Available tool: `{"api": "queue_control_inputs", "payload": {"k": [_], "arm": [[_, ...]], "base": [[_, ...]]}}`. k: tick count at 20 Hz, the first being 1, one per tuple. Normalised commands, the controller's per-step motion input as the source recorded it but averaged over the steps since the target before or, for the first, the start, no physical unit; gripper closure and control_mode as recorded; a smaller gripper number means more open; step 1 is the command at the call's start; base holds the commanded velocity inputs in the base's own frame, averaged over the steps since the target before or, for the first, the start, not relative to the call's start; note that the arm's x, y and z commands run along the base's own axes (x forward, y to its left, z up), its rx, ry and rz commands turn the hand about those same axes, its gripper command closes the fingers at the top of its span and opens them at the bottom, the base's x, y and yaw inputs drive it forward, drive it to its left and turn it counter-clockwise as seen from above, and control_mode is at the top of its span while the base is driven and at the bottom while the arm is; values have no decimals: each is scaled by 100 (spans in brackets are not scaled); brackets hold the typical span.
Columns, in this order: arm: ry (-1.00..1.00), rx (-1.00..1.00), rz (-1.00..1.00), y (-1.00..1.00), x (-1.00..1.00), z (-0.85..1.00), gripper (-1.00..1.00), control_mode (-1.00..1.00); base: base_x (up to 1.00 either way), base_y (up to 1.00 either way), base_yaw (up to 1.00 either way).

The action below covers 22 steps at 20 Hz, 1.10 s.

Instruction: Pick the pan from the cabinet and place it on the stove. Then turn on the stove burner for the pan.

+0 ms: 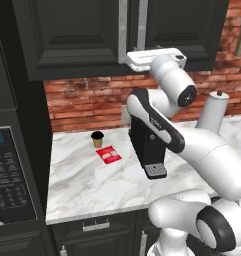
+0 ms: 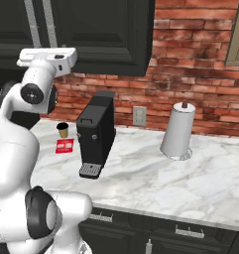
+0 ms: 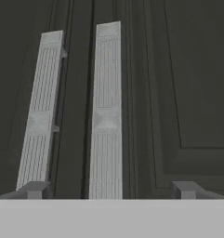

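Note:
The tall black wall cabinet [image 1: 72, 35] [image 2: 101, 34] hangs over the counter with both panelled doors shut, so the pan is hidden. Two long silver bar handles [image 1: 123, 25] [image 2: 50, 22] run down its middle. My gripper [image 1: 133, 61] [image 2: 26, 58] is raised to the doors' lower edge, facing them. In the hand view the gripper [image 3: 109, 188] is open, its fingertips [image 3: 35, 188] wide apart. The right-hand bar handle [image 3: 106, 111] stands between them, and the left handle [image 3: 40, 107] rises above the left tip. The stove is out of view.
On the marble counter [image 1: 92, 180] [image 2: 155, 183] stand a black coffee machine [image 1: 147, 145] [image 2: 96, 134], a small paper cup [image 1: 97, 139] [image 2: 63, 130], a red packet [image 1: 108, 154] [image 2: 65, 145] and a paper towel roll [image 1: 213, 111] [image 2: 179, 130]. An oven control panel [image 1: 7, 175] is at the left.

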Motion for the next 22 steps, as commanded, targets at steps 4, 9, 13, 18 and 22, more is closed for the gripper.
{"api": "queue_control_inputs", "payload": {"k": [4,9,13,18,22], "arm": [[-5,0,-6,22,54,1,-100,-100],[-2,0,-11,25,44,5,-100,-100],[-4,0,-9,34,18,6,-100,-100],[-1,0,-6,48,25,0,100,-100],[0,0,-2,12,7,0,100,-100]], "base": [[0,0,0],[0,0,0],[0,0,0],[0,0,0],[0,0,0]]}}
